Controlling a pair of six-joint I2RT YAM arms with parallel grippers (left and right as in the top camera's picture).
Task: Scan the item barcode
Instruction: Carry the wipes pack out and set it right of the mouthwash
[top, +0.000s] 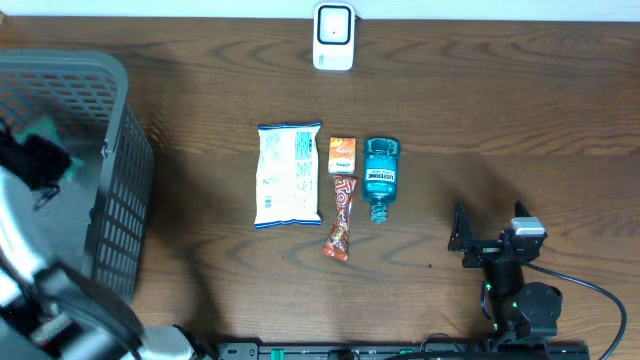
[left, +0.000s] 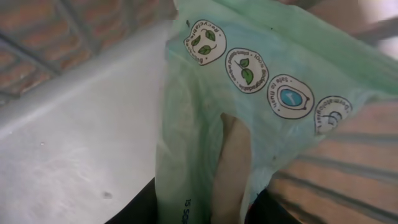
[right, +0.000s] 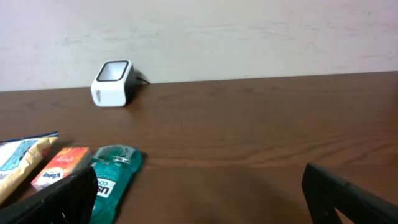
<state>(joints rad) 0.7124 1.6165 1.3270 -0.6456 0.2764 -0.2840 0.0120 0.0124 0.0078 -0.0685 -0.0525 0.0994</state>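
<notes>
Pale green packet (left: 249, 124) with a row of round leaf icons is the item you have in hand. It sits inside the grey basket (top: 110, 200) at 9 o'clock of the table (top: 520, 110). In the left wrist view it fills the frame, creased between the dark fingers. Your left gripper (top: 48, 150) looks closed narrow on a fold of the film. I judge that grip is meant for lifting the packet out of the basket, not for presenting it. No barcode shows on the visible face, so you may need to turn the packet once it is out.

The scanner (top: 333, 36) stands at 12 o'clock with its dark window tilted upward, so the code must come down over it. Your right gripper (top: 460, 240) rests at 5 o'clock, jaws wide and holding nothing, parked out of the way.

At the centre a snack bag (top: 289, 174), small orange box (top: 343, 154), chocolate bar (top: 341, 216) and Listerine bottle (top: 380, 178) lie flat side by side. They sit below the line from basket to scanner, so they should not hinder the carry.
</notes>
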